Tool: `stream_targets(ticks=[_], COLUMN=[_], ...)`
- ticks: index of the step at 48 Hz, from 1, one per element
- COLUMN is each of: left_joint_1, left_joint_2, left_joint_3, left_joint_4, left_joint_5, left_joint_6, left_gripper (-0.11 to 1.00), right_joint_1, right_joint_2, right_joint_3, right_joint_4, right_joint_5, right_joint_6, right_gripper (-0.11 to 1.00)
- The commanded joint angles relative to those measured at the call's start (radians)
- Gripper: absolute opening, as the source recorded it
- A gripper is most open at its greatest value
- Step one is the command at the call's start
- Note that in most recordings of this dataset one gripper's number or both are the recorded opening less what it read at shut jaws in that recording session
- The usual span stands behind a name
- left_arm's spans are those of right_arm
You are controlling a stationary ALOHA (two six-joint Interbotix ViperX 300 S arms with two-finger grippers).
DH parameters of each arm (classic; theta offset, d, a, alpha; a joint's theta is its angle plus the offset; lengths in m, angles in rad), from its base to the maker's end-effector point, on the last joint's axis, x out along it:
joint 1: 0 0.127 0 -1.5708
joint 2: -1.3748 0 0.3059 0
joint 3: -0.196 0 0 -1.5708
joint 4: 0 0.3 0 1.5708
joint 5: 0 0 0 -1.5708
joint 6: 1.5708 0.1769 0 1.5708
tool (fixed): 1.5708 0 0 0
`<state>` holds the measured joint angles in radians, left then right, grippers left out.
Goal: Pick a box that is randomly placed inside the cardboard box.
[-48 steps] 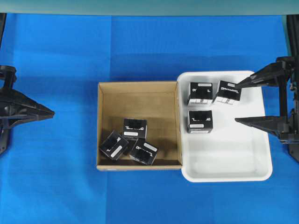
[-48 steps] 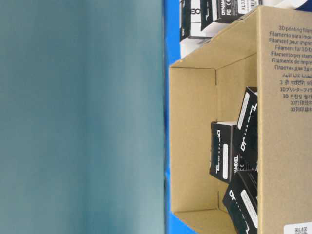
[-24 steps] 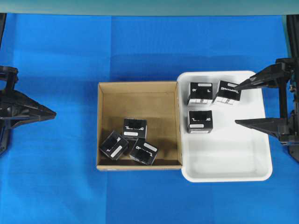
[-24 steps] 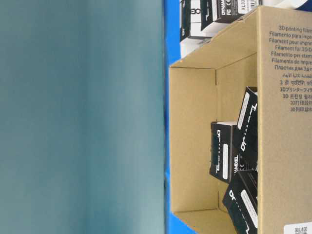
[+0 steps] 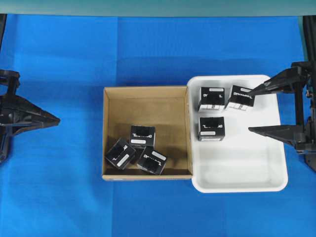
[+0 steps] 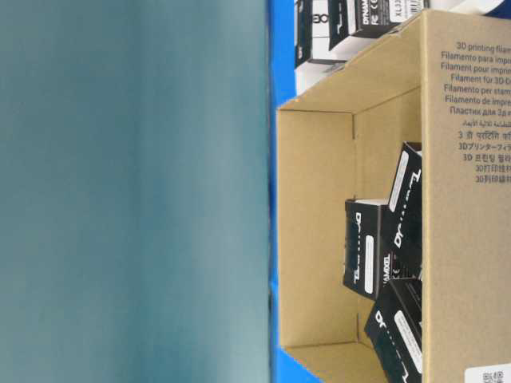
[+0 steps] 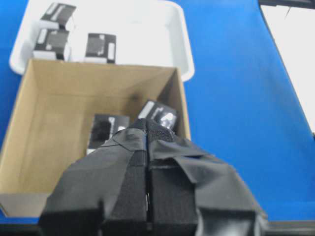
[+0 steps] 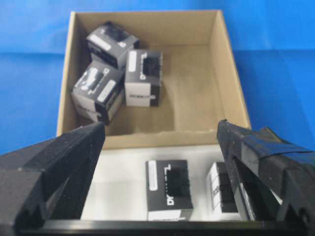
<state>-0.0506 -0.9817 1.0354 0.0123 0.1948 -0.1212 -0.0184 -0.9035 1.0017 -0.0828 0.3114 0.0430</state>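
The brown cardboard box (image 5: 158, 111) sits mid-table with three black boxes clustered in its near-left corner: one upright (image 5: 142, 136), one at the left (image 5: 120, 153), one at the front (image 5: 152, 160). My left gripper (image 5: 58, 119) is shut and empty, well left of the cardboard box (image 7: 49, 98); its closed tip (image 7: 146, 129) points at the black boxes (image 7: 109, 129). My right gripper (image 5: 249, 109) stands open over the right side of the white tray, holding nothing. From the right wrist, the open gripper (image 8: 161, 127) frames the cardboard box (image 8: 197, 93) and its black boxes (image 8: 143, 77).
A white plastic tray (image 5: 247, 163) touches the cardboard box's right wall and holds three more black boxes (image 5: 212, 128), two along its far edge. Blue cloth (image 5: 64, 187) covers the table. The table-level view shows the cardboard box's printed wall (image 6: 463, 239).
My left gripper has barely moved. The right gripper and all the boxes have stayed put.
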Motion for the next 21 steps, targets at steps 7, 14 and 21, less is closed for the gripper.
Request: stream_targets(ticks=[7,14,21], left_joint_1=[0.002,0.002,0.002], left_joint_2=[0.006,0.006,0.008], left_joint_3=[-0.011,-0.011,-0.011], left_joint_4=[0.003,0.002,0.002], left_joint_5=[-0.009,-0.008,-0.008], left_joint_6=[0.005,0.003,0.000], left_gripper=[-0.07,-0.07,-0.07], right_joint_1=[0.002,0.002,0.002], right_joint_2=[0.005,0.005,0.005], right_joint_3=[-0.006,-0.006,-0.006], right_joint_4=[0.002,0.002,0.002], right_joint_5=[-0.005,-0.005,-0.005], right_joint_6=[0.002,0.002,0.002], right_gripper=[0.95,0.95,0.95])
